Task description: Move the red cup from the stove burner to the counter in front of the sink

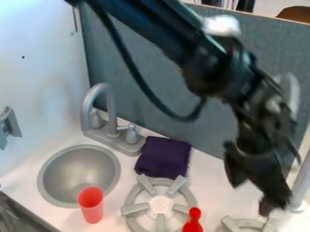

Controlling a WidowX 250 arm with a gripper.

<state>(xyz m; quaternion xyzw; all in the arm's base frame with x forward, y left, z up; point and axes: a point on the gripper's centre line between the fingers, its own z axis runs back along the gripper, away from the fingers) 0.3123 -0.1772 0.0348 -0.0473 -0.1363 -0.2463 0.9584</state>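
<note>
The black gripper (250, 198) hangs at the right side, over the counter near the right-hand burner, its fingers apart and nothing seen between them. Left of it and lower, a red bottle-shaped object (192, 223) stands at the right edge of the left burner (134, 196). A red cup (91, 209) stands upright at the lower right rim of the sink. Behind the left burner lies a folded dark purple cloth (163, 157), well left of the gripper.
A round grey sink (75, 170) lies at the left, with a grey faucet (110, 108) behind it. The right burner (245, 222) is partly cut off by the bottom edge. A grey panel (163, 68) stands along the back.
</note>
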